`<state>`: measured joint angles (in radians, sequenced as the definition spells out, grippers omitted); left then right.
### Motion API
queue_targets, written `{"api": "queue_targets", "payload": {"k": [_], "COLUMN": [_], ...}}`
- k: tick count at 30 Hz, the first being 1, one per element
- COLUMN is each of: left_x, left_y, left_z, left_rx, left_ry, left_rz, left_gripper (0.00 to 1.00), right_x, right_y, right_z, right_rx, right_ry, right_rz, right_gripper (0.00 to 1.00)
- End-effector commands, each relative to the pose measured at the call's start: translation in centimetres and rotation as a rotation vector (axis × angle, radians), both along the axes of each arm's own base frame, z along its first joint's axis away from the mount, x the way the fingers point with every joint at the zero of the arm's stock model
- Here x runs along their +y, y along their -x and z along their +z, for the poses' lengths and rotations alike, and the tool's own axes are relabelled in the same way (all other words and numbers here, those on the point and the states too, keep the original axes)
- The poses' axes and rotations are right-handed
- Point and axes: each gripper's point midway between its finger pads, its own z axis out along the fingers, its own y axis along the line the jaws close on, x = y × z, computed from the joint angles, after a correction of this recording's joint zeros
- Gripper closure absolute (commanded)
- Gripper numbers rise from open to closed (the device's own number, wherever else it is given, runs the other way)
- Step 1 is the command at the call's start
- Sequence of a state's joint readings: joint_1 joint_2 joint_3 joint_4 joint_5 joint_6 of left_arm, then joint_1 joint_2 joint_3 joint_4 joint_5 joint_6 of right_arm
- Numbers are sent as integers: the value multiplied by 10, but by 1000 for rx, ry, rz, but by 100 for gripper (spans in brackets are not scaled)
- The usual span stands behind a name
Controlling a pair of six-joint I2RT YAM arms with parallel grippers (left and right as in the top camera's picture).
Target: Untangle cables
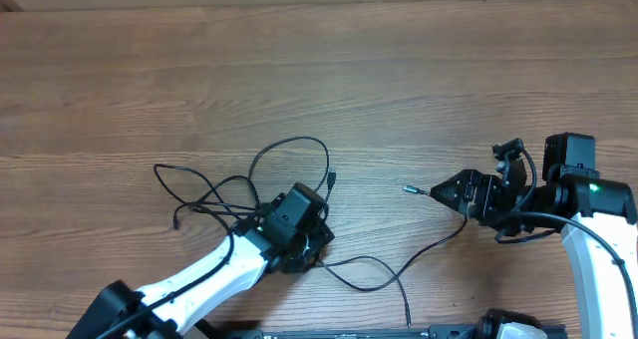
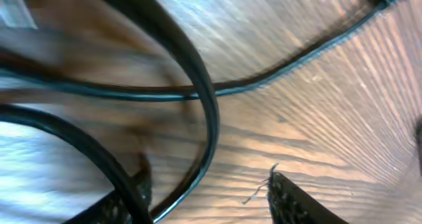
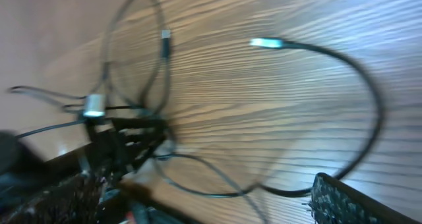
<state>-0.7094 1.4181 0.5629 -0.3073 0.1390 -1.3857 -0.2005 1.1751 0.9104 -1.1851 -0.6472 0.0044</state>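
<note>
A loose tangle of thin black cables (image 1: 261, 194) lies left of the table's centre, with a loop (image 1: 289, 155) and plug ends (image 1: 332, 179) sticking out. My left gripper (image 1: 299, 229) hangs over the tangle's right side. In the left wrist view its fingers (image 2: 290, 201) stand apart, and a cable strand (image 2: 206, 105) curves between them beside the left one. One cable runs right and ends in a silvery tip (image 1: 409, 189), which lies on the wood (image 3: 267, 44). My right gripper (image 1: 439, 192) sits just right of that tip, open and empty.
The wooden table (image 1: 399, 80) stretches back to its far edge at the top. The right arm's thicker black cable (image 1: 528, 219) loops beside its wrist. Both arm bases sit along the front edge.
</note>
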Motion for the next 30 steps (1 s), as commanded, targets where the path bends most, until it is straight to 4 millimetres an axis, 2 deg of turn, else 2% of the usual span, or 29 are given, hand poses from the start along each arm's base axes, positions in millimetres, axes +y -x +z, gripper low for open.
{"api": "queue_targets", "payload": {"k": [1, 2, 3, 4, 5, 9, 13, 15, 16, 17, 18, 19, 21, 22, 25, 30], "left_x": [5, 3, 1, -1, -3, -8, -17, -19, -21, -23, -23, -22, -19, -17, -14, -11], "left_y": [12, 9, 2, -6, -16, -60, -109, -121, -125, -126, -125, -123, -118, -116, -112, -106], "left_z": [-34, -35, -35, -34, -30, -5, 39, 55, 62, 67, 69, 70, 72, 73, 86, 125], "left_rx": [83, 70, 42, 3, -41, -201, -348, -377, -382, -380, -366, -348, -306, -288, -262, -236], "left_ry": [-46, -37, -33, -31, -29, -20, 4, 9, 11, 8, -1, -9, -31, -41, -71, -101], "left_rz": [33, 31, 28, 21, 13, -52, -144, -166, -180, -194, -201, -204, -207, -209, -268, -325], "left_gripper": [65, 78, 86, 93, 96, 96, 95, 94, 87, 75, 53, 36, 9, 0, 0, 0], "right_x": [-24, -27, -30, -31, -32, -32, -32, -32, -32, -32, -32, -32, -32, -32, -32, -32], "right_y": [-3, -3, -2, -2, -2, -2, -2, -2, -2, -2, -2, -2, -2, -2, -2, -2], "right_z": [-7, -8, -10, -10, -11, -11, -11, -11, -11, -11, -11, -11, -11, -11, -11, -11], "right_rx": [-9, -5, -2, 0, 1, 1, 1, 1, 1, 1, 1, 1, 1, 1, 1, 1], "right_ry": [171, 191, 207, 217, 222, 222, 222, 222, 222, 222, 222, 222, 222, 222, 222, 222], "right_rz": [-22, -26, -29, -31, -32, -32, -32, -32, -32, -32, -32, -32, -32, -32, -32, -32], "right_gripper": [0, 0, 0, 0, 0, 0, 0, 0, 0, 0, 0, 0, 0, 0, 0, 0]}}
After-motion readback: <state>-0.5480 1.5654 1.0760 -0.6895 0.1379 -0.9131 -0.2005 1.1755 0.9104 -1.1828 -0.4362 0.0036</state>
